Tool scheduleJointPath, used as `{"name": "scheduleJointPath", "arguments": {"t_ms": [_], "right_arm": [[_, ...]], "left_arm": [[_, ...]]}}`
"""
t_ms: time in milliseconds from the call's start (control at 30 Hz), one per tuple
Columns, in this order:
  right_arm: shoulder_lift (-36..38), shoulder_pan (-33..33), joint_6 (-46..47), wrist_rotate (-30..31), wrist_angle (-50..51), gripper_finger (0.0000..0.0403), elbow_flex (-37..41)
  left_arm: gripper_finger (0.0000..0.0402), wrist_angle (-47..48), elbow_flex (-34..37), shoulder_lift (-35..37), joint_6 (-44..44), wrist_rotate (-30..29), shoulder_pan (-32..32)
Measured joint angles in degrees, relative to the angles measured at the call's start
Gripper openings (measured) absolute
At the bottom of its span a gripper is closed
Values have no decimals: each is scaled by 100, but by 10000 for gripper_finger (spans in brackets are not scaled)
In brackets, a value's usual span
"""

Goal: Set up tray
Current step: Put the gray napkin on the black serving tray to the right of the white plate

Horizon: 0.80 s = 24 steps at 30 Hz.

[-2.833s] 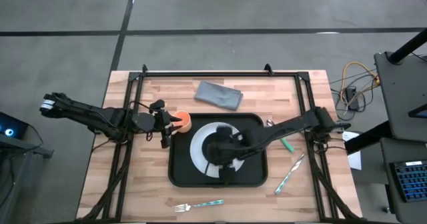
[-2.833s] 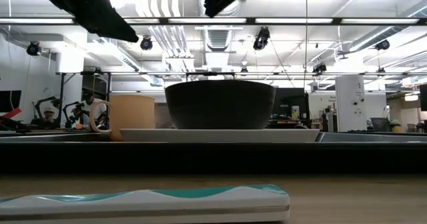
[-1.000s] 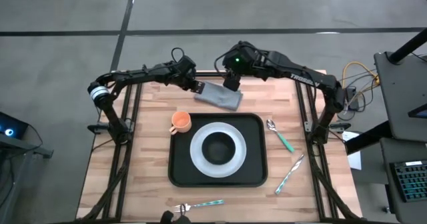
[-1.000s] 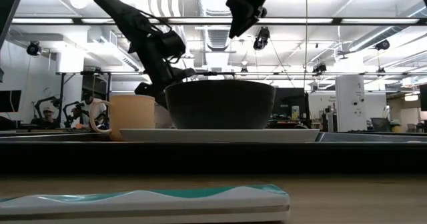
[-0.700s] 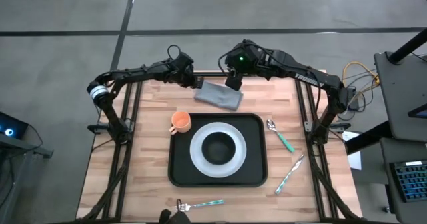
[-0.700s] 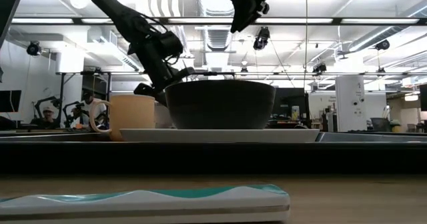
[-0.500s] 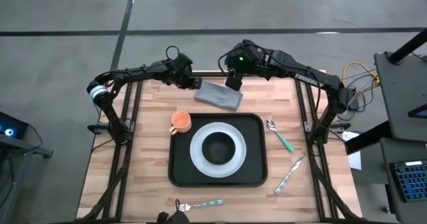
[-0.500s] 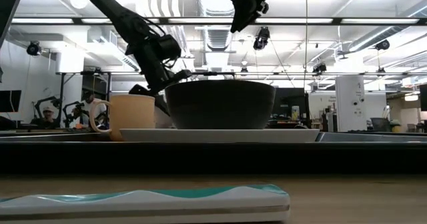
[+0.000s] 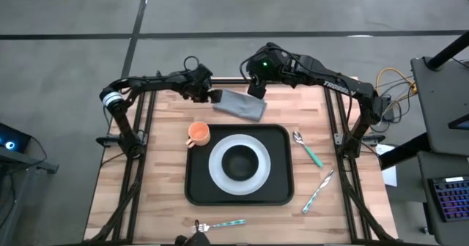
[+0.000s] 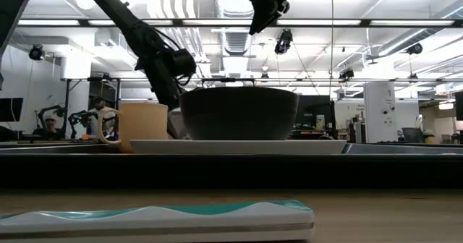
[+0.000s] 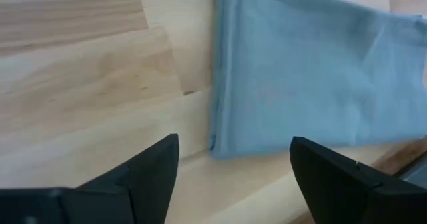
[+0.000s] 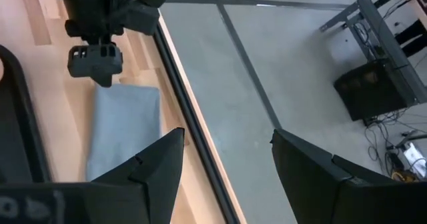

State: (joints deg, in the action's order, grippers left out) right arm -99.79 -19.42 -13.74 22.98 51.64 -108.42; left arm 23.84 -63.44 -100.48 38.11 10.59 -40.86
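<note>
- The left tool sits low at the grey napkin's edge, fingers spread.
- The right tool hovers over the napkin's far end, fingers also apart.
- The tray lies mid-counter, well apart.
- Risk: closing now may only snag one fold, so the napkin would unfold.

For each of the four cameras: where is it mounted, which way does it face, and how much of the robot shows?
High: overhead, straight down on the tray; both arms show, left gripper and right gripper at the napkin.
Low: table height, level across the tray rim; arms enter from above.
Left wrist: faces the napkin past its open fingers.
Right wrist: looks past its open fingers at the napkin and the left gripper.
Both wrist views and the high view share the napkin.
</note>
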Motion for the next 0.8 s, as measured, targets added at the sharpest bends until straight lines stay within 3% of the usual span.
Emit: {"name": "scheduleJointPath", "arguments": {"t_ms": [333,800], "right_arm": [[0,0,-109,131,-4,217,0],[0,-9,-131,420,37,217,0]], "left_arm": [[267,-345,-73,-585,780,211,6],[267,-311,-190,-654,853,330,345]]}}
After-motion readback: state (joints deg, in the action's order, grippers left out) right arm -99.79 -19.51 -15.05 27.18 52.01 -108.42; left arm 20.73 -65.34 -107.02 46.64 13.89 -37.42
